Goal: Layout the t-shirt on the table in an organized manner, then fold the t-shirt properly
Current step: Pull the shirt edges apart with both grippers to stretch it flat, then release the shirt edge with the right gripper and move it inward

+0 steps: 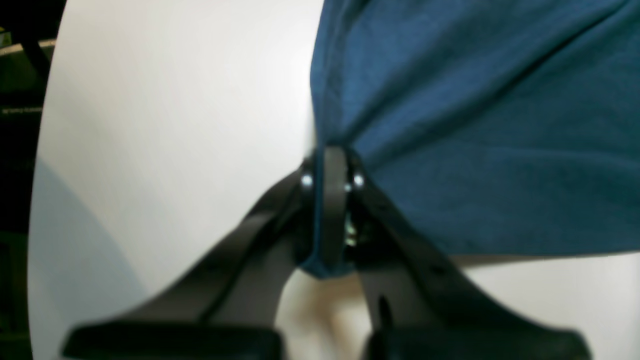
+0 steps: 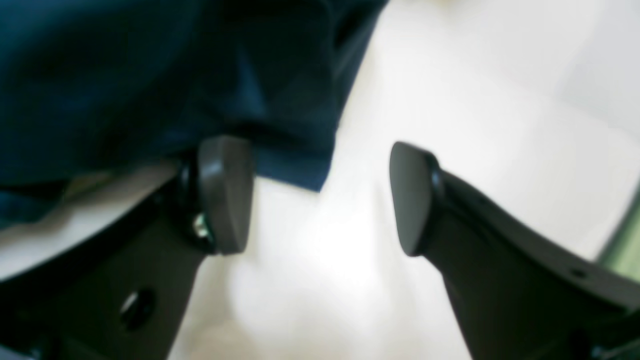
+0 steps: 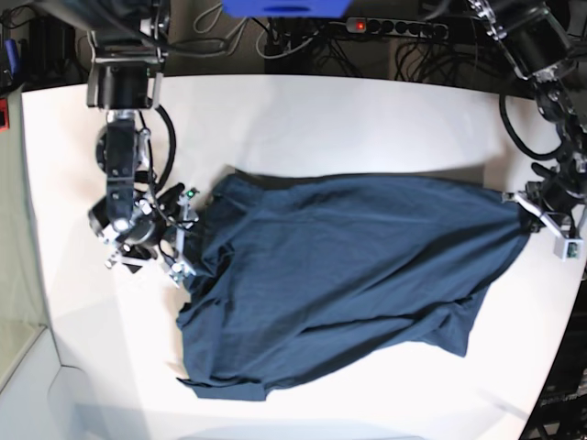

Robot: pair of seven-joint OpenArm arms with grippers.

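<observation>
T-shirt (image 3: pixel 348 266): dark navy blue all over, plain, no print, no stripes. Looks brighter blue up close in left wrist view (image 1: pixel 475 125), almost black-blue in right wrist view (image 2: pixel 125 75).

Surface (image 3: pixel 303 128): plain white, smooth, no marks; soft grey shadow at edge (image 1: pixel 75 260).

Left tool (image 1: pixel 330 200): dark grey-black, two small shiny silver dots near tip.

Right tool (image 2: pixel 320 200): dark grey-black pads (image 2: pixel 225 195), one small silver dot.

Power strip (image 3: pixel 394 27) behind surface: black, small red light.

Blue thing (image 3: pixel 289 7) at top edge: bright blue.
</observation>
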